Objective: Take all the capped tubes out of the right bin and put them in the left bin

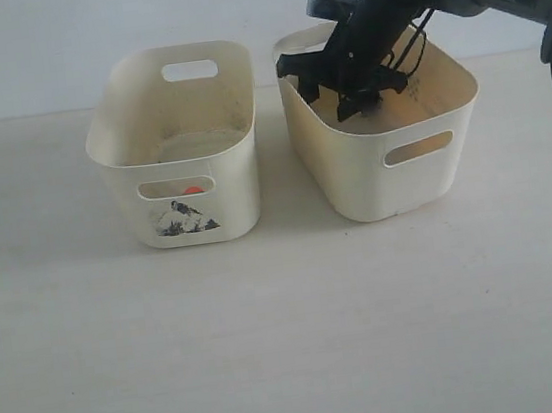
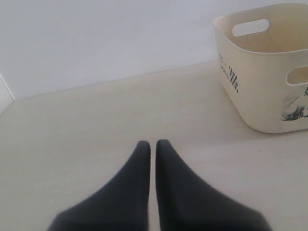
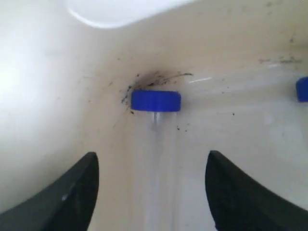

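Note:
My right gripper (image 1: 358, 96) reaches down inside the right bin (image 1: 364, 181), a cream-yellow tub. In the right wrist view the right gripper (image 3: 151, 156) is open, fingers wide apart. A capped tube with a dark blue cap (image 3: 156, 101) lies on the bin floor (image 3: 57, 72) just ahead of them; its faint clear body points into the gap, touched by neither finger. A second blue cap (image 3: 302, 89) shows at the frame's edge. An orange cap (image 1: 191, 189) shows through the front slot of the left bin (image 1: 231, 207). My left gripper (image 2: 153, 143) is shut and empty over bare table.
The two bins stand side by side with a narrow gap between them. In the left wrist view the left bin (image 2: 255, 91) stands off to one side of the shut fingers. A pale wall (image 1: 35, 45) runs behind the table.

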Controlling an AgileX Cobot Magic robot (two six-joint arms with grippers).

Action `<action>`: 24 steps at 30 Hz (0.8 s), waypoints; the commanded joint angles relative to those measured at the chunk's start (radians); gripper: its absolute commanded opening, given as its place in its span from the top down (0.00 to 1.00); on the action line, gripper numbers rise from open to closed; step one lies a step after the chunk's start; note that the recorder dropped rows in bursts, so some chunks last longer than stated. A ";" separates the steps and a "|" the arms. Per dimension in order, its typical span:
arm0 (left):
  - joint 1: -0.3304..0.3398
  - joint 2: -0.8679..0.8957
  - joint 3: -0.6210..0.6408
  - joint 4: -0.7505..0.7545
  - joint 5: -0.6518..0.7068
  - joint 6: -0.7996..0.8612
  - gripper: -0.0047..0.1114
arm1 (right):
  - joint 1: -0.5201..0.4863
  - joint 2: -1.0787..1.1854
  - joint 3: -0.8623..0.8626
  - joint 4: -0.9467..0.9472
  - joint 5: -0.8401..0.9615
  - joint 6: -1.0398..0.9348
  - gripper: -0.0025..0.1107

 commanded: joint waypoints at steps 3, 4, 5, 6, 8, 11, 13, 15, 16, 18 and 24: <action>-0.001 0.000 -0.004 -0.004 -0.009 -0.013 0.92 | -0.003 -0.063 0.004 -0.017 -0.037 -0.019 0.44; -0.001 0.000 -0.004 -0.004 -0.009 -0.013 0.92 | -0.005 -0.062 0.004 -0.017 -0.033 -0.019 0.44; -0.001 0.000 -0.004 -0.004 -0.009 -0.013 0.92 | -0.010 -0.062 0.004 -0.015 -0.026 -0.019 0.44; -0.001 0.000 -0.004 -0.004 -0.009 -0.013 0.92 | -0.013 -0.062 0.004 -0.013 -0.020 -0.015 0.44; -0.001 0.000 -0.004 -0.004 -0.009 -0.013 0.92 | -0.025 -0.062 0.004 -0.013 -0.005 -0.008 0.44; -0.001 0.000 -0.004 -0.004 -0.009 -0.013 0.92 | -0.039 -0.062 0.004 -0.013 0.013 -0.004 0.44; -0.001 0.000 -0.004 -0.004 -0.009 -0.013 0.92 | -0.044 -0.062 0.004 -0.015 0.029 -0.004 0.48; -0.001 0.000 -0.004 -0.004 -0.009 -0.013 0.92 | -0.046 -0.062 0.004 -0.017 0.031 -0.004 0.58; -0.001 0.000 -0.004 -0.004 -0.009 -0.013 0.92 | -0.046 -0.062 0.004 -0.013 0.031 -0.004 0.63; -0.001 0.000 -0.004 -0.004 -0.009 -0.013 0.92 | -0.046 -0.062 0.004 -0.013 0.027 -0.004 0.71; -0.001 0.000 -0.004 -0.004 -0.009 -0.013 0.92 | -0.046 -0.041 0.004 -0.013 0.040 -0.010 0.60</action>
